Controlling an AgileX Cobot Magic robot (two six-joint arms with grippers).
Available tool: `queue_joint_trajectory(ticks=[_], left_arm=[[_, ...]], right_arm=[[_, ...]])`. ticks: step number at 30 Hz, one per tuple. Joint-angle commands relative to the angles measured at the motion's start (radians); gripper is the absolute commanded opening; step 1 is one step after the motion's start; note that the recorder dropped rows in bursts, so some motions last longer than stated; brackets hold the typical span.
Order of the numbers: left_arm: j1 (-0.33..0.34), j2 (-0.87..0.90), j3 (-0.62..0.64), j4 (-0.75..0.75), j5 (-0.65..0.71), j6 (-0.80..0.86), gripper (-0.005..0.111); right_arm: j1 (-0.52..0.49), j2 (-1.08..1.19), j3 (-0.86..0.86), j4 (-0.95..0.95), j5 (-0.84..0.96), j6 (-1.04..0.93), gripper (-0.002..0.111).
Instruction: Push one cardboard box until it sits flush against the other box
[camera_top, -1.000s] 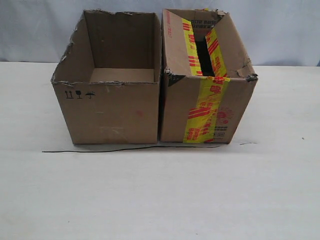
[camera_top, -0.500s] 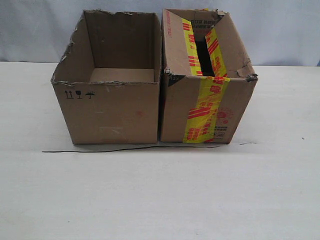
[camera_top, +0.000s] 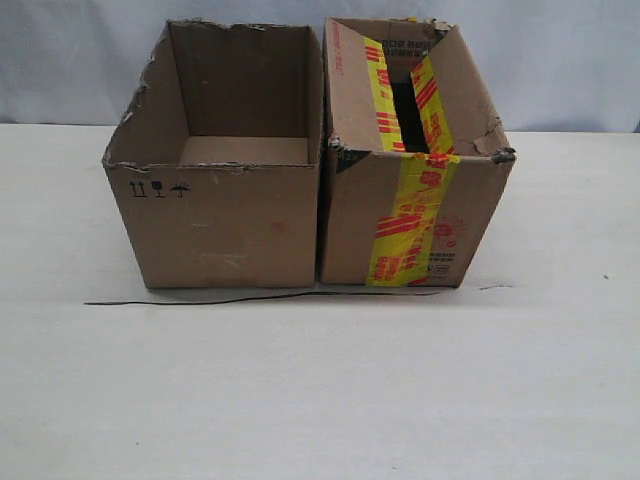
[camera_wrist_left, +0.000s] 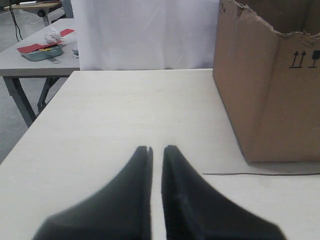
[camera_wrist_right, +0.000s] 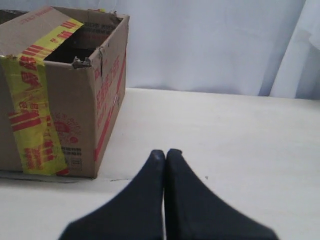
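The cardboard box (camera_top: 415, 215), brown with yellow and red tape, stands on the right of the white table. The other box (camera_top: 225, 215), plain with torn rims and open at the top, stands on its left. Their facing sides meet along a thin dark seam. Neither gripper shows in the exterior view. My left gripper (camera_wrist_left: 156, 148) hovers well above the table, apart from the plain box (camera_wrist_left: 270, 100), its fingers almost together with only a thin slit and nothing between them. My right gripper (camera_wrist_right: 165, 152) is shut and empty, a short way off the taped box (camera_wrist_right: 65, 100).
A thin black wire (camera_top: 260, 297) lies on the table along the front of both boxes. A white curtain hangs behind. Beyond the table's edge stands a grey side table (camera_wrist_left: 35, 62) with a tray on it.
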Motion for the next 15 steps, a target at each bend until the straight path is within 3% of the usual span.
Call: queue_joint_trajectory(ticks=[1, 15], left_arm=[[-0.008, -0.001, 0.002, -0.007, -0.012, -0.004, 0.0], [-0.008, -0.001, 0.002, -0.007, -0.012, -0.004, 0.0]], right_arm=[[-0.005, -0.03, 0.099, -0.033, -0.176, -0.005, 0.0], [-0.005, -0.03, 0.181, -0.033, -0.138, -0.003, 0.0]])
